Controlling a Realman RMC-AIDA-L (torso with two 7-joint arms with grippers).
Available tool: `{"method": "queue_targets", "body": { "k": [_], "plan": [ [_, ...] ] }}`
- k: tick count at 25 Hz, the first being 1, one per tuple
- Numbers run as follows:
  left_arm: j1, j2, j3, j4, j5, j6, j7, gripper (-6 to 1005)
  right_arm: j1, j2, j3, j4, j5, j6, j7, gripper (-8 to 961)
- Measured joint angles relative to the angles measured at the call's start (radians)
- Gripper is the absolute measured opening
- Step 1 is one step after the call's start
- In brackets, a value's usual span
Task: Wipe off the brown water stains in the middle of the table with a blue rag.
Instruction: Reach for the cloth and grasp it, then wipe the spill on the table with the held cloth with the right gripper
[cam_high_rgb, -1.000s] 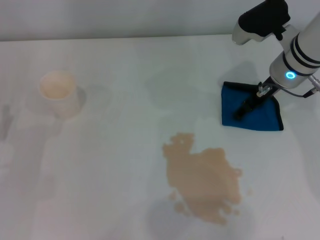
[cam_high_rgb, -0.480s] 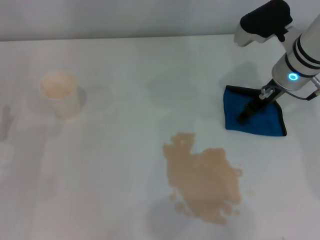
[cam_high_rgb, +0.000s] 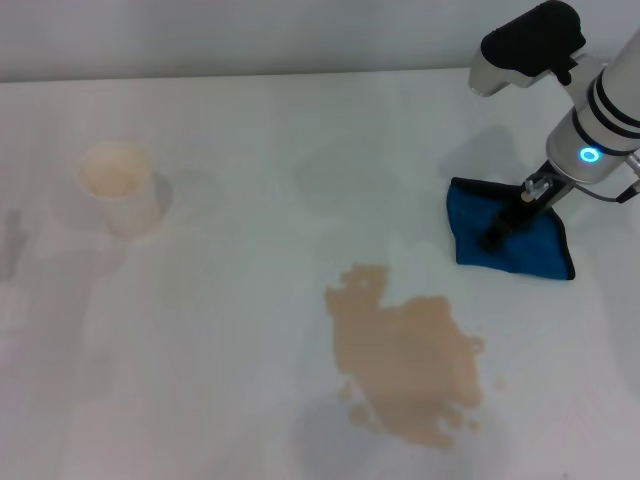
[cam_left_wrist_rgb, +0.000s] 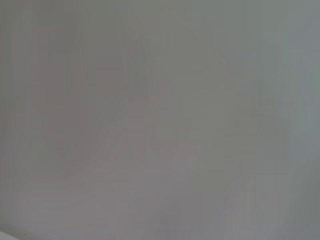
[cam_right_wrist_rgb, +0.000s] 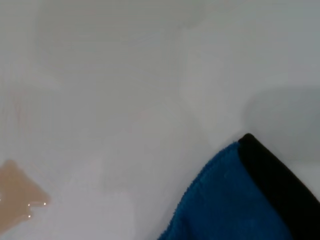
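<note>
Rag (cam_high_rgb: 510, 240) has bunched and crept slightly right and nearer over the last second: its left edge sits a little further right than before, and the cloth looks more gathered under the right tool (cam_high_rgb: 495, 238). Likely reading: the tool is pressing into or gathering the cloth for a pickup, so the grasp step is underway and wiping has not begun.

Stain (cam_high_rgb: 405, 360) unchanged, a tan blotch near the middle of the bench (cam_high_rgb: 230, 330), nearer than the rag and to its left, well apart from it. Right wrist view catches the rag's black-trimmed corner (cam_right_wrist_rgb: 270, 175) and one edge of the stain (cam_right_wrist_rgb: 17, 197).

Right arm reaches in from the far right, forearm angled down, tool tip planted on the rag's centre. Cannot tell whether the fingers are spread or pinching cloth; the tip is a dark shape against blue.

Left tool not in view; its wrist camera shows only blank grey. Paper cup (cam_high_rgb: 120, 188) stands far left, uninvolved.
</note>
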Motion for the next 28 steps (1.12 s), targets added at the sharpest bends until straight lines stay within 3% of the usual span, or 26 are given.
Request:
{"method": "queue_targets", "body": {
  "k": [6,23,28],
  "plan": [
    [0.0,0.0,0.0,0.001,0.0,-0.003,0.0,881,-0.009,0.002,-0.001,-0.033,-0.001,0.033,0.0,570],
    [-0.003,0.0,0.0,0.003,0.0,-0.003,-0.001,882,-0.023,0.004,-0.007,-0.06,0.006,0.038,-0.015,204],
    [-0.005,0.0,0.0,0.004,0.0,-0.003,-0.001,882,-0.023,0.006,-0.005,-0.064,0.081,0.058,-0.075,97]
  ]
}}
